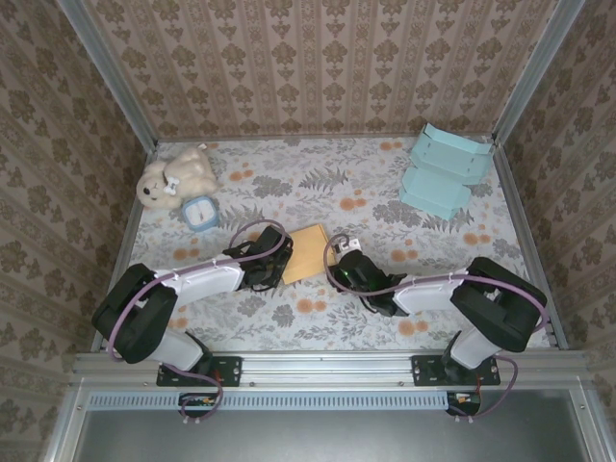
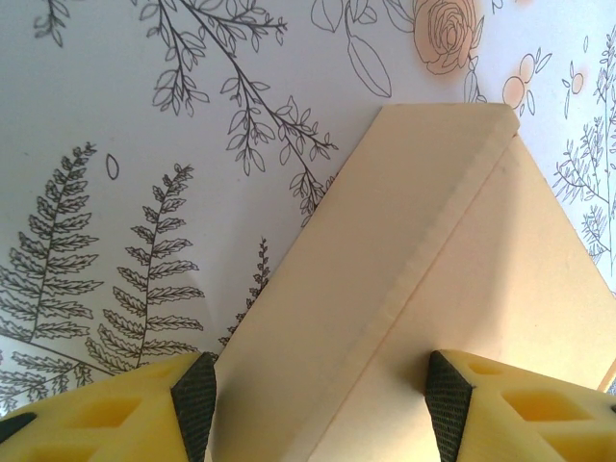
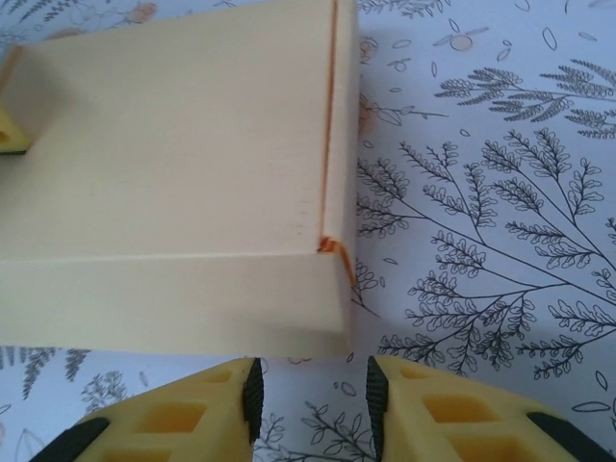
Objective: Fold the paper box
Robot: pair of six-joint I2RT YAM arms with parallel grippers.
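Observation:
The tan paper box (image 1: 306,252) lies flat on the floral tablecloth between my two arms. In the left wrist view the box (image 2: 433,250) shows a stepped fold line running up to its far corner. My left gripper (image 2: 322,399) is open wide over its near part, the right pad (image 2: 445,395) resting on the panel and the left pad (image 2: 195,399) at its edge. From above, the left gripper (image 1: 277,256) meets the box's left side. My right gripper (image 3: 313,395) is slightly open with nothing between its pads, just short of the box's (image 3: 173,173) folded-up near wall. It (image 1: 337,260) sits at the box's right side.
A cream teddy bear (image 1: 178,176) and a small blue-and-white object (image 1: 200,212) lie at the back left. Light blue folded cartons (image 1: 445,168) stand at the back right. Patterned walls close in the table on three sides.

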